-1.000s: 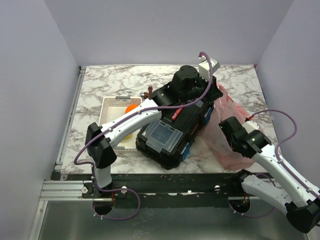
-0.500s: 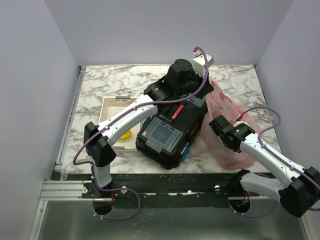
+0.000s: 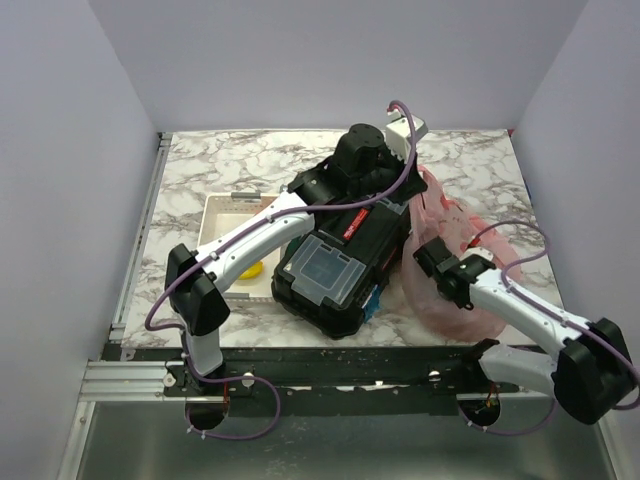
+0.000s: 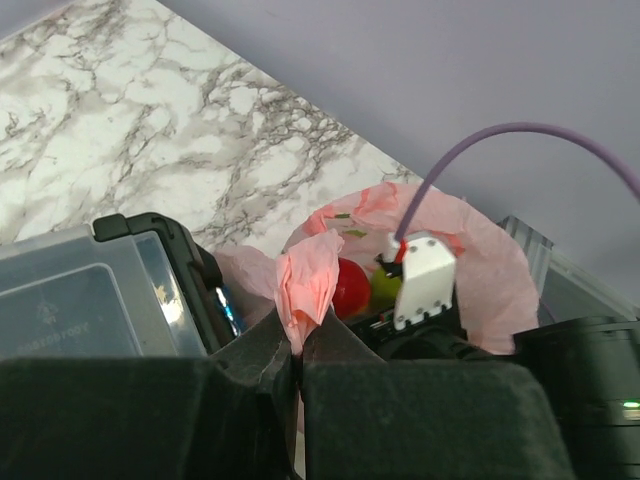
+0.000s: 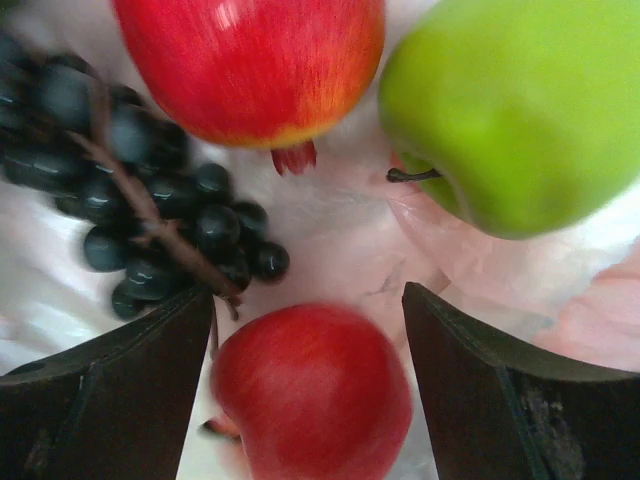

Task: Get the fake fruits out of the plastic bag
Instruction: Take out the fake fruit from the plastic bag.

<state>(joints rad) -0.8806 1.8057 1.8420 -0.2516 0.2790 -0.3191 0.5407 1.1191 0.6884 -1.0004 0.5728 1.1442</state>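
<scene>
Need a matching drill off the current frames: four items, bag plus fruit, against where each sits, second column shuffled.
Items
1. plastic bag rim
2. lower red apple
3. green apple
4. yellow fruit

Places
A. in the white tray, left of the toolbox
B. between the open fingers of the right gripper
C. pinched in the shut left gripper
D. upper right of the right wrist view, stem showing, lying on the pink plastic

Pairs: 1-C, 2-B, 3-D, 4-A
</scene>
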